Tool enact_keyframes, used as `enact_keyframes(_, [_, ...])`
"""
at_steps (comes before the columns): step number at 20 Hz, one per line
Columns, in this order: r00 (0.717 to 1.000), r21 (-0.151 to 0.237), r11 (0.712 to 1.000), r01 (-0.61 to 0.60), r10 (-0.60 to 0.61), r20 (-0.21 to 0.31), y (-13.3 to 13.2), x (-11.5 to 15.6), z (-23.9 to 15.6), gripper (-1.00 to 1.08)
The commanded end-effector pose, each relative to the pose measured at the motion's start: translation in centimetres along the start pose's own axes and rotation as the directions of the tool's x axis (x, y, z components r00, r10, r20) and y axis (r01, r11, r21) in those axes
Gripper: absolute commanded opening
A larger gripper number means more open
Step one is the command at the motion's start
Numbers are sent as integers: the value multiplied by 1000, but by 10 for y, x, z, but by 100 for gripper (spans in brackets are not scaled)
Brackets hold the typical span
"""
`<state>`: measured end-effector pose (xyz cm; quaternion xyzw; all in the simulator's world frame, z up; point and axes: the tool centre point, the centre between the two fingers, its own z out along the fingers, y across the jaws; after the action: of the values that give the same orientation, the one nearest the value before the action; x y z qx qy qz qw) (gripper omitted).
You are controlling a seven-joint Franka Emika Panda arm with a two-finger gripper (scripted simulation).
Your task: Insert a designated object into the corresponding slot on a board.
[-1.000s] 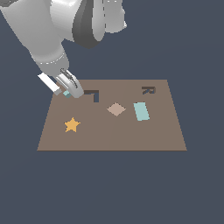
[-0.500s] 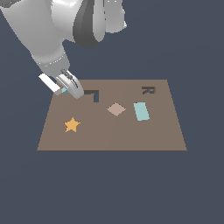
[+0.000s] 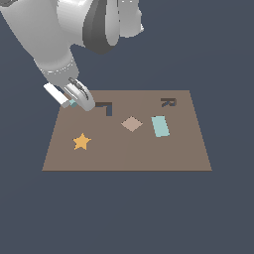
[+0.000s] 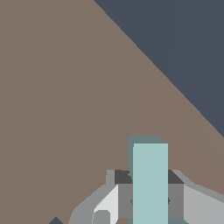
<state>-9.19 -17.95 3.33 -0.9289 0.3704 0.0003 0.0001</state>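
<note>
Wrist view shows our end effector (image 4: 150, 197) clamped on the light-teal L piece (image 4: 150, 183). Against the earlier exterior views, it sits unchanged at the upper left of the board (image 3: 149, 154), just beside the L-shaped slot (image 3: 105, 106); we judge insertion still pending.

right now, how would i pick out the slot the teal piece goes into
Start with the brown board and look at its far edge on the exterior view's left, beside the gripper. The slot is a small dark L-shaped recess; the other dark cut-out, on the exterior view's right, reads as an R.
</note>
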Motion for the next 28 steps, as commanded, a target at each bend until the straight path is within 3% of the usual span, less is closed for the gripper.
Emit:
enact_keyframes(1, [1000, 0, 1000, 20, -20, 0, -3, 0, 0, -100])
enact_keyframes(7, [991, 0, 991, 137, -137, -1, -21, -3, -1, -100])
enact_keyframes(12, [955, 0, 955, 298, -298, -1, -45, -10, -3, -100])
enact_keyframes(23, [768, 1, 768, 640, -640, -1, -93, -44, -6, -100])
enact_keyframes(28, [709, 1, 709, 705, -705, -1, -102, -55, -7, -100])
